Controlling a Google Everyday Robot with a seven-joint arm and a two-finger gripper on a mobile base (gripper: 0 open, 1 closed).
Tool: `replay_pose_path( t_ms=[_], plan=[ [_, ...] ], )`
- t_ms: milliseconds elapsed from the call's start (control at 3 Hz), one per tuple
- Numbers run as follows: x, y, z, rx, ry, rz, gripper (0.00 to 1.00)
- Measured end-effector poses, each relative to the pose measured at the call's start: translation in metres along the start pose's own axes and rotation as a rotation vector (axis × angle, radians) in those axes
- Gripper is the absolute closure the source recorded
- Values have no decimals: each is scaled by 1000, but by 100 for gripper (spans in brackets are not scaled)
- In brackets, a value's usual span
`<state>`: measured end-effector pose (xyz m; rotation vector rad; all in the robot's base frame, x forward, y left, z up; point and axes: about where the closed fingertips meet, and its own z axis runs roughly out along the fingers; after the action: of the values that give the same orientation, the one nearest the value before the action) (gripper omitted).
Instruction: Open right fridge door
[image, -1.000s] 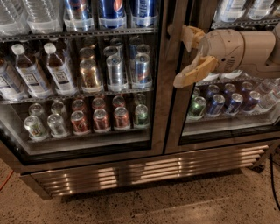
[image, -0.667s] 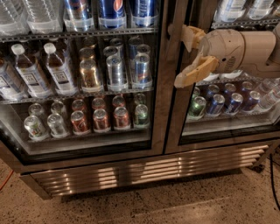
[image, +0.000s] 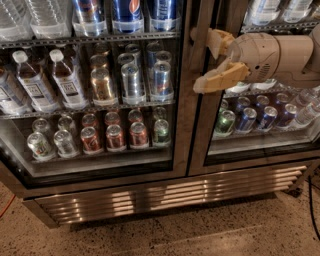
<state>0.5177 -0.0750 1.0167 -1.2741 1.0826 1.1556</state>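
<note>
Right fridge door (image: 265, 147), glass, steel-framed, seen shut; hand (image: 202, 61) spread wide, set against its left frame; cans (image: 246, 120) shelved behind

Two glass doors: a left door (image: 181, 100) and the right fridge door (image: 202, 135). One gripper (image: 201, 62) at the right door's left edge, its two fingers (image: 222, 79) apart. Behind that door, front row: one green can (image: 225, 121), three blue cans (image: 247, 119).
</note>
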Motion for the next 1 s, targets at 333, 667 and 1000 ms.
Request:
replay_pose_path(
  t_ms=[333,667,1000],
  plan=[
    [0,0,0,0,0,0,43],
    [0,0,0,0,0,0,66],
    [0,-4,-5,0,0,0,89]
  ],
)
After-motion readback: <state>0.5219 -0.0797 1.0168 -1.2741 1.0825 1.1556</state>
